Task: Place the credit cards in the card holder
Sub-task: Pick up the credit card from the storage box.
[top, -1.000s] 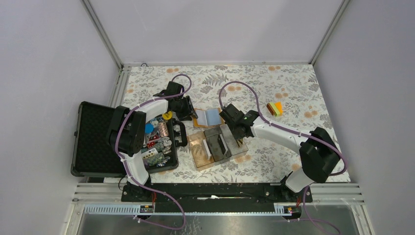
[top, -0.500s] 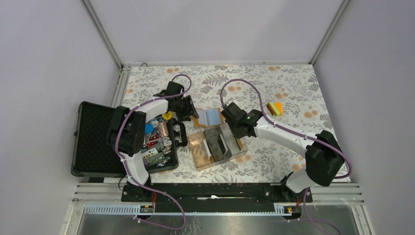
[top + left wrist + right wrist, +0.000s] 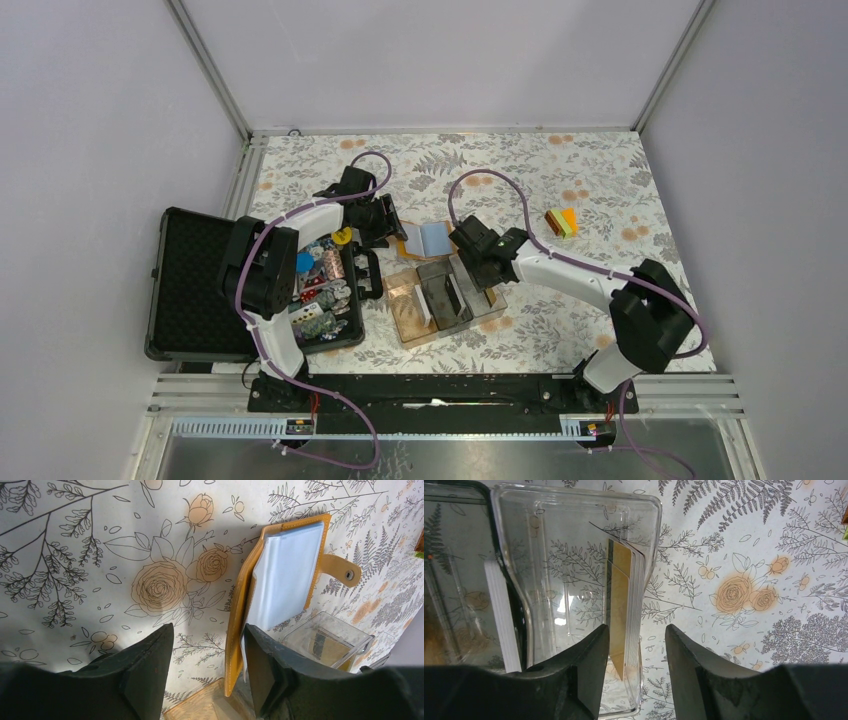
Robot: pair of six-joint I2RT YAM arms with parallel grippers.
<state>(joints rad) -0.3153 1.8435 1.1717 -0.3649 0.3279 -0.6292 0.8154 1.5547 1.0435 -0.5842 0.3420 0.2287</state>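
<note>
The orange card holder lies open on the flowered cloth, its pale blue-white sleeves up and its snap tab to the right; it also shows in the top view. My left gripper is open, and the holder's left cover edge sits between the jaws, close to the right finger. A stack of credit cards, gold-faced, stands on edge in the right compartment of a clear tray. My right gripper is open and straddles the stack's near end.
The clear divided tray sits at the table's middle front, with a white card stack in its neighbouring compartment. An open black case with colourful chips is at the left. A small orange-yellow block lies at the right.
My right arm has shifted slightly over the tray, elbow out and back. The left arm and the card holder have not moved.
</note>
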